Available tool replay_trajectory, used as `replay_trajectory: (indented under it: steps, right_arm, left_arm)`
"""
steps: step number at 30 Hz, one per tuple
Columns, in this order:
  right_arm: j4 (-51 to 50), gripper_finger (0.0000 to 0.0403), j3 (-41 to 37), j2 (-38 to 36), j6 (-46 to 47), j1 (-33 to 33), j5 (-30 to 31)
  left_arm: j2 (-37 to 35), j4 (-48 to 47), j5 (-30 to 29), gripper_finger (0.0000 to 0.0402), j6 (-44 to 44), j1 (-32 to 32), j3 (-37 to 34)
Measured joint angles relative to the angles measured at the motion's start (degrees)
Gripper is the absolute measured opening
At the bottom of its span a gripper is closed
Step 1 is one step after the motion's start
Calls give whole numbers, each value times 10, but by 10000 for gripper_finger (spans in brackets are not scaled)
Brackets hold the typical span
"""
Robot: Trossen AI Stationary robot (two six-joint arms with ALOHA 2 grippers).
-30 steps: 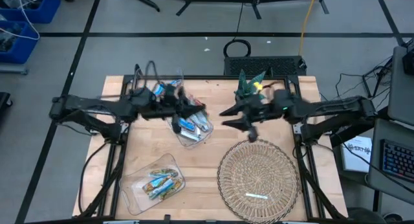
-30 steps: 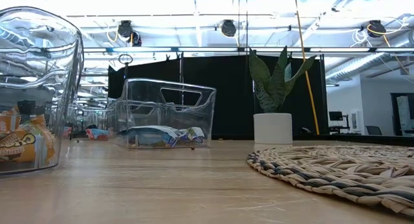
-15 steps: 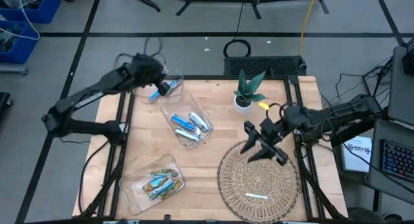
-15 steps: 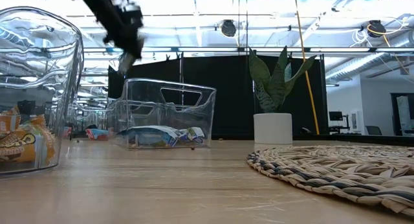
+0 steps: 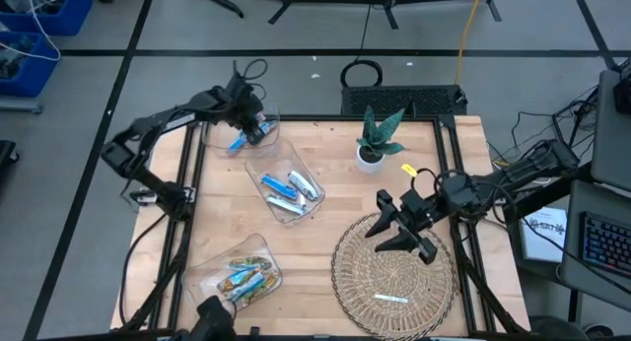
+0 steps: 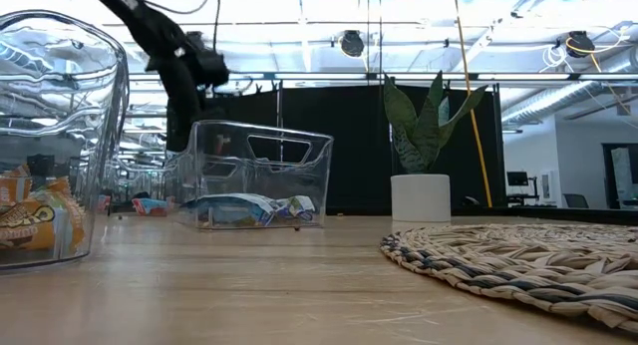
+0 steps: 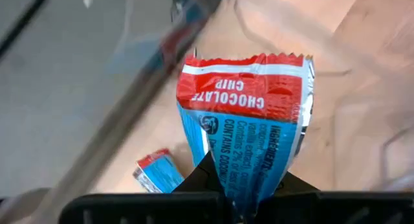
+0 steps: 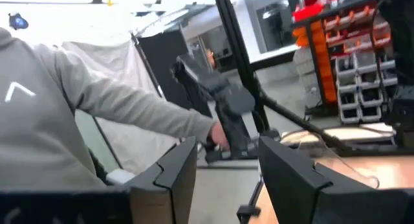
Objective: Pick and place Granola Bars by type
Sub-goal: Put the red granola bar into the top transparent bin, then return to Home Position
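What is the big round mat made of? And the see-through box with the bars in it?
The mat looks like woven straw or seagrass: pale braided rings, dull finish. The box looks like clear hard plastic: you can see the bars through its glossy walls.

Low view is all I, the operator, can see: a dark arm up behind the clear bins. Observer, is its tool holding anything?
Observer: Yes, the left tool is shut on a blue-and-red bar marked chocolate chip.
Operator: Where is the other arm?
Observer: The right tool hangs open over the woven mat's edge.
Operator: Anything lying on that mat?
Observer: Only a thin white label-like strip, a little front of the mat's middle.
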Motion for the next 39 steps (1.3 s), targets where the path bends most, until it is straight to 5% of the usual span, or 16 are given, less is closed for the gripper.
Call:
replay_trajectory:
  steps: [5, 17, 26, 32, 39]
  right_arm:
    - [20, 155, 0, 0, -1, 4, 29]
    - [26, 155, 0, 0, -13, 4, 29]
    - [13, 155, 0, 0, -75, 4, 27]
    - [17, 155, 0, 0, -81, -1, 26]
    - [-11, 155, -1, -5, -70, -4, -62]
  left_arm:
    - [33, 8, -7, 25, -11, 16, 1]
    - [-37, 13, 25, 175, -87, 17, 3]
    - [-229, 27, 168, 241, -255, -31, 3]
    - [-379, 20, 177, 256, -435, -80, 3]
    - [-513, 36, 167, 256, -485, -188, 3]
